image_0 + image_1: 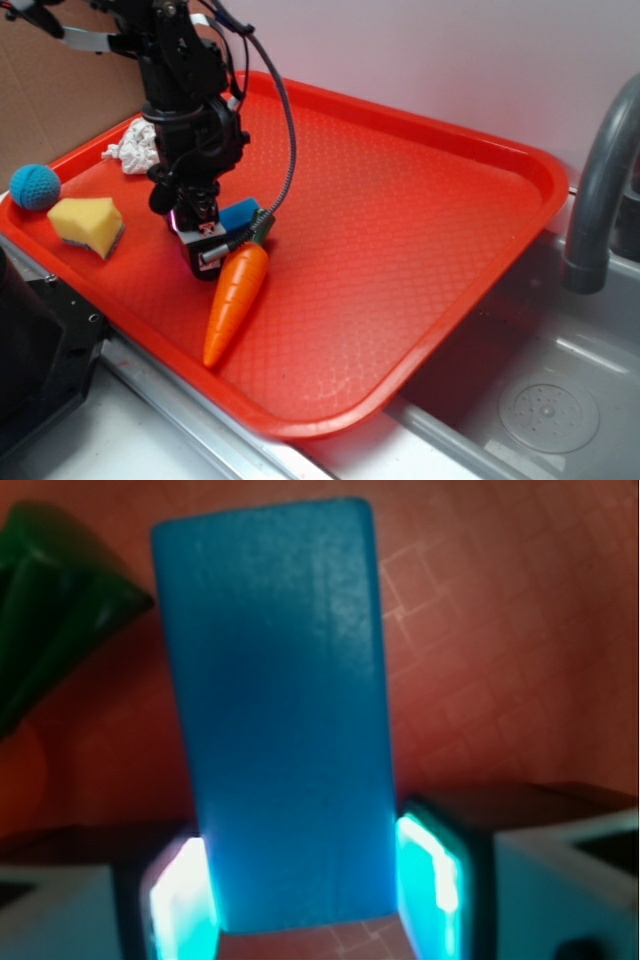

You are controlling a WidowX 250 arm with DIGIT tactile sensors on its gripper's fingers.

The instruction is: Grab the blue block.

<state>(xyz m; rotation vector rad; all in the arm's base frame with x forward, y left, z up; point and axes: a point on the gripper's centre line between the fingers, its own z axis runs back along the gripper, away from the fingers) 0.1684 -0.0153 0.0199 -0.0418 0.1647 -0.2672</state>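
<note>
Low on the red tray [420, 190], gripper [205, 235] down at tray level and straddling the near end of the blue block [240, 213]. Lined up square with the block's long axis, judging by the wrist view, so that the two pads meet its long, flat sides rather than its corners. Block [280, 720] flat on the tray, just left of centre, close beside the green top of the toy carrot [235, 295]; carrot top [50, 610] near the block's far end, whether touching cannot be told. Approach apparently taken from the end away from the carrot, leaving the fingers free of it.

Jaws narrow, barely wider than the block. Lit pads [425, 875] pressed up to or just off each side; no clear gap visible at either edge, yet block not lifted and tray pattern showing beneath it. Squeeze, as a judgement, either just made or a hair from made; true clamping not confirmable from these views.

Elsewhere on the tray: yellow sponge [87, 224], teal ball [35, 187] and white rag [130, 148], all well apart from the grasp. Faucet [600, 190] over the sink at right.
</note>
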